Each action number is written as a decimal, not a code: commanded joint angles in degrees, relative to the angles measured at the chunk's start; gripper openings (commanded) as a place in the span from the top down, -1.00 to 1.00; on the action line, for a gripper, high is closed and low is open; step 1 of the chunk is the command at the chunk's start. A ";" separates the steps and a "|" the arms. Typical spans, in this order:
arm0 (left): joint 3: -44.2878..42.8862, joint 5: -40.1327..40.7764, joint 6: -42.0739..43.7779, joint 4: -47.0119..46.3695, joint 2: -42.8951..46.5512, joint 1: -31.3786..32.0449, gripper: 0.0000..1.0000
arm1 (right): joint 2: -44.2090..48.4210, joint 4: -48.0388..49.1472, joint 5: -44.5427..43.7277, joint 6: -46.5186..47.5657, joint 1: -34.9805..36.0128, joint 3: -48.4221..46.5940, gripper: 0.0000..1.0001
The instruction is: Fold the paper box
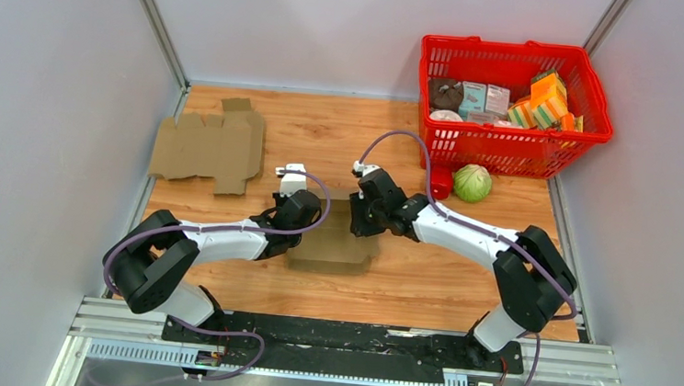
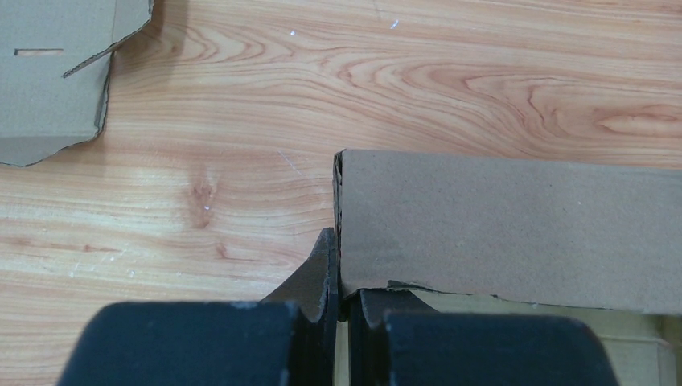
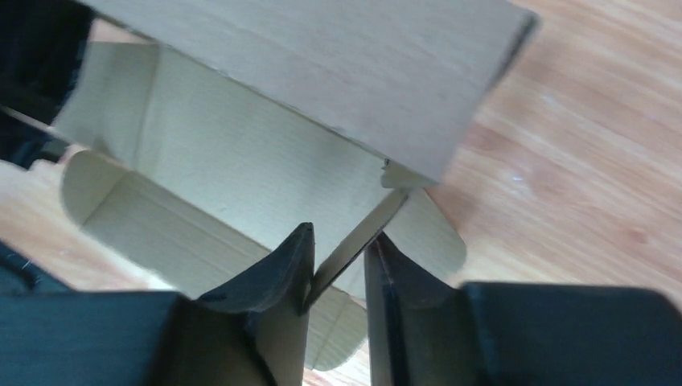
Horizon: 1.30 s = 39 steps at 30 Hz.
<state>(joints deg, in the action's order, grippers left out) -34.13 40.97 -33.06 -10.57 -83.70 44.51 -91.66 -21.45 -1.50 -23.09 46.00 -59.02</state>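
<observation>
I'm watching paper box (image 1: 332,246) sitting mid bench (image 1: 460,290) btwn arms. L gripper (image 2: 342,293) pinching wall edge. R gripper (image 3: 338,273) straddling side flap, can't tell if clamped. Risk: flap slipping out, box skewing w/ uneven pull.

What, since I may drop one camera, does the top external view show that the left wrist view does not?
Only the top external view: both arms whole, the right gripper at the paper box, the red basket of groceries and the green cabbage. Only the left wrist view: the left gripper shut on the box's wall edge, close up. Both: the box, the flat cardboard blank and the wooden table.
</observation>
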 commanded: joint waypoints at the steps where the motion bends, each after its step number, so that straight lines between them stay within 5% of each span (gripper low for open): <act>1: -0.15 -2.74 0.10 1.34 -0.15 0.31 1.00 | 2.08 7.13 11.77 0.41 -0.81 -0.66 0.21; 7: 0.73 -2.56 0.28 0.99 -0.06 0.31 1.00 | 16.40 7.30 8.83 9.46 -6.88 6.28 -0.04; 13: 0.47 -3.35 0.63 0.20 -0.85 0.31 1.00 | 23.45 16.95 -5.18 19.82 -14.26 14.36 0.12; 18: 0.47 -3.97 1.68 0.64 -0.59 0.31 1.00 | 20.13 20.05 4.71 25.00 -21.46 15.87 0.08; 28: 0.82 -4.23 1.94 -0.33 -0.23 0.31 1.00 | 7.03 16.98 27.58 33.64 -19.72 10.34 0.01; 39: 0.73 -3.44 2.12 0.11 0.64 0.40 1.00 | 1.75 17.76 29.54 35.13 -14.45 8.84 -0.07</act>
<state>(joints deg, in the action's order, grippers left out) -34.11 39.44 -31.18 -11.42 -83.70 44.53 -88.44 -6.55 26.39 10.28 30.11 -48.64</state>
